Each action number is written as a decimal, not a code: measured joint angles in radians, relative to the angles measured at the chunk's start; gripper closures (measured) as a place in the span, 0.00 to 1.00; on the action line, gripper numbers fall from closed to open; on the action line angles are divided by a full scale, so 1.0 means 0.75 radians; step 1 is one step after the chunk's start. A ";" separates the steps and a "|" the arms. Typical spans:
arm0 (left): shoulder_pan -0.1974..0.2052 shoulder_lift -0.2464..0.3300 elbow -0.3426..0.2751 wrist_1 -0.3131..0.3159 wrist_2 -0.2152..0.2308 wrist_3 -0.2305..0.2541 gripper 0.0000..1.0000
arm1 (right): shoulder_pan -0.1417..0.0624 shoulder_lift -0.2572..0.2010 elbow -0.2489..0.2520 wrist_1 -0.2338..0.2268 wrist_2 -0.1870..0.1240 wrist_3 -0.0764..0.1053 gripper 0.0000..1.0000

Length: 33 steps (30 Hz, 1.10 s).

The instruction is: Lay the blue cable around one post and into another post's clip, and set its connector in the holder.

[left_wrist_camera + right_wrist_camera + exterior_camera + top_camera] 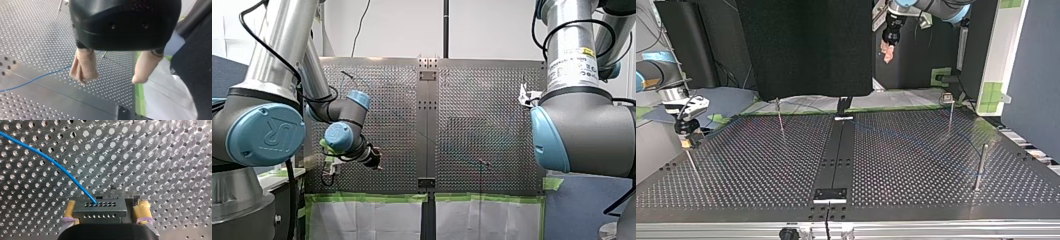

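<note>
Only the right wrist view shows this: your right gripper [107, 204] has its 2 yellow pads squeezed on the dark connector [100, 211]. The blue cable [57, 167] comes out of it and runs over the table [162, 157] full of holes. The left wrist view shows your left gripper [110, 79] wide open, holding nothing. The top view shows it high up, thin posts [981, 165] on the table, and a black screen [806, 45] behind.

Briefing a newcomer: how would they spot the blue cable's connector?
Find the perforated metal table, then my yellow-padded right hand over it. Between its pads sits the dark rectangular connector, alone in having two rows of holes, the thin blue cable entering one.
</note>
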 joint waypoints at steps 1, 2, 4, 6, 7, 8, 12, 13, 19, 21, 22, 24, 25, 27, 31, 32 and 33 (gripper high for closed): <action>0.000 0.000 0.000 0.010 0.000 0.001 0.00 | 0.000 0.000 0.000 0.000 0.000 0.000 0.00; 0.000 0.000 0.000 0.023 0.000 0.003 0.00 | 0.000 0.000 0.000 0.000 0.000 0.000 0.00; 0.000 0.000 0.000 0.044 -0.001 0.009 0.00 | 0.000 0.000 0.000 0.000 0.000 0.000 0.00; 0.000 0.000 0.000 0.067 -0.001 0.019 0.00 | 0.000 0.000 0.000 0.000 0.000 0.000 0.00; 0.000 0.000 0.000 0.078 -0.001 0.025 0.00 | 0.000 0.000 0.000 0.000 0.000 0.000 0.00; 0.000 0.000 0.000 0.091 -0.001 0.032 0.00 | 0.000 0.000 0.000 0.000 0.000 0.000 0.00; 0.000 0.000 0.000 0.132 -0.001 0.051 0.00 | 0.000 0.000 0.000 0.000 0.000 0.000 0.00; 0.000 0.000 0.000 0.142 -0.001 0.054 0.00 | 0.000 0.000 0.000 0.000 0.000 0.000 0.00; 0.003 0.000 0.000 0.209 0.001 0.057 0.00 | 0.000 0.000 0.000 0.000 0.000 0.000 0.00; 0.005 0.000 0.000 0.233 0.001 0.061 0.00 | 0.000 0.000 0.000 0.000 0.000 0.000 0.00; 0.006 0.000 0.000 0.244 0.001 0.065 0.00 | 0.000 0.000 0.000 0.000 0.000 0.000 0.00; 0.009 0.000 0.000 0.268 0.001 0.079 0.00 | 0.000 0.000 0.000 0.000 0.000 0.000 0.00; 0.010 0.000 0.000 0.279 0.001 0.086 0.00 | 0.000 0.000 0.000 0.000 0.000 0.000 0.00; 0.014 0.000 0.000 0.304 0.001 0.105 0.00 | 0.000 0.000 0.000 0.000 0.000 0.000 0.00; 0.020 0.000 -0.001 0.350 -0.008 0.146 0.00 | 0.000 0.000 0.000 0.000 0.000 0.000 0.00; 0.021 0.000 -0.001 0.363 -0.010 0.158 0.00 | 0.000 0.000 0.000 0.000 0.000 0.000 0.00; 0.022 0.000 -0.001 0.373 -0.012 0.167 0.00 | 0.000 0.000 0.000 0.000 0.000 0.000 0.00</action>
